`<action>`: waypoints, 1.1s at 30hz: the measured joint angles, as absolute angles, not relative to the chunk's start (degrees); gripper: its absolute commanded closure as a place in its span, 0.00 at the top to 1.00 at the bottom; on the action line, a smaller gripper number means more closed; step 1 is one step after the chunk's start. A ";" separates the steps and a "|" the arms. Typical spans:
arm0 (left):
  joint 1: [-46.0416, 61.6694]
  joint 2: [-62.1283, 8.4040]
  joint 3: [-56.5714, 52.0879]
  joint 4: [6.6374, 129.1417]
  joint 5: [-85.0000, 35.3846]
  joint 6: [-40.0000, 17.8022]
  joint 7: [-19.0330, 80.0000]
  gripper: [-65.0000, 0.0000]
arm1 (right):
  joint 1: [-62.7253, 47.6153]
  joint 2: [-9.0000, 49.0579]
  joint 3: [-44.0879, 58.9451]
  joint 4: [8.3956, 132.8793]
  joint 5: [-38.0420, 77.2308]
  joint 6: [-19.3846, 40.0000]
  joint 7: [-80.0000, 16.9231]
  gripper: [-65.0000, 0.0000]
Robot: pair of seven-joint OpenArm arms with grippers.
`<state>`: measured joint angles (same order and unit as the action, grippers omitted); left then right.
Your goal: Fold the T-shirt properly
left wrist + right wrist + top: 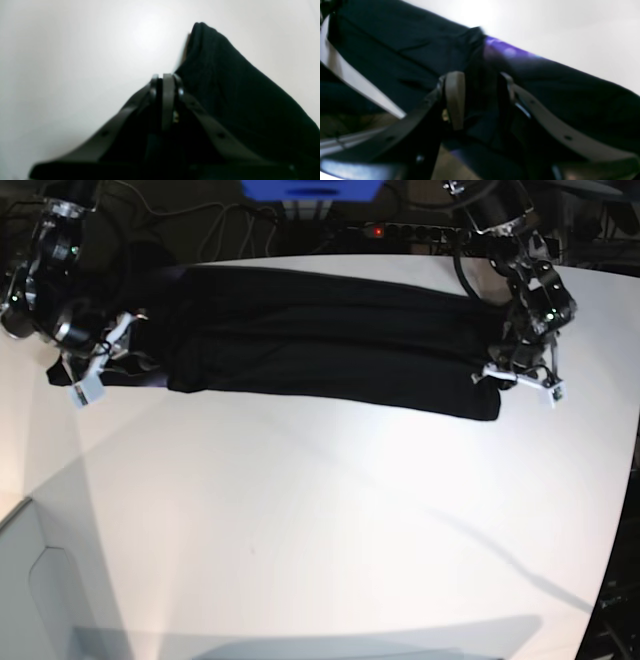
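The T-shirt (pixel 320 345) lies stretched as a long dark band across the far part of the white worktop (pixel 330 520), with one arm at each end. The step in hand appears to be a two-arm fold or carry of the band.

To do it well, both ends should travel together at equal height, so the cloth stays taut and the edges stay aligned (slack in the middle would likely produce wrinkles). Neither end should be let go until the fabric rests flat.

The left end effector (pixel 167 83) has its jaws fully together. Black cloth lies just beside it in the left wrist view, and in the base view it sits at the end of the band (pixel 520 375); whether a hem is pinched between the jaws cannot be told.

The right end effector (pixel 480 100) stands partly open, with black fabric seen beyond the empty gap between its fingers (pixel 455 97). It does not yet grip that fabric.
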<state>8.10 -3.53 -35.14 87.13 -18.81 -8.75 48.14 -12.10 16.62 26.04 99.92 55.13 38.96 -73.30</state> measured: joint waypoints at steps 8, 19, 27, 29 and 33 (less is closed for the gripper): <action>8.10 -3.46 -35.05 87.15 -18.85 -8.71 48.31 0.01 | -6.42 16.36 25.82 92.90 54.74 30.17 -73.45 0.00; 8.10 -3.46 -35.05 87.15 -18.87 -8.71 48.34 0.01 | -6.28 17.56 21.80 92.99 46.89 18.76 -68.45 0.00; 8.12 -3.44 -35.05 87.15 -18.90 -8.71 48.29 0.01 | -10.70 17.96 19.68 103.57 25.98 18.52 -68.45 0.00; 8.12 -3.44 -35.05 87.15 -18.90 -8.71 48.31 0.01 | -12.19 18.02 19.57 108.44 22.61 18.52 -67.72 0.00; 8.10 -3.44 -35.05 87.15 -18.90 -8.71 48.31 0.01 | -13.87 18.46 15.77 110.59 14.39 18.52 -67.61 0.00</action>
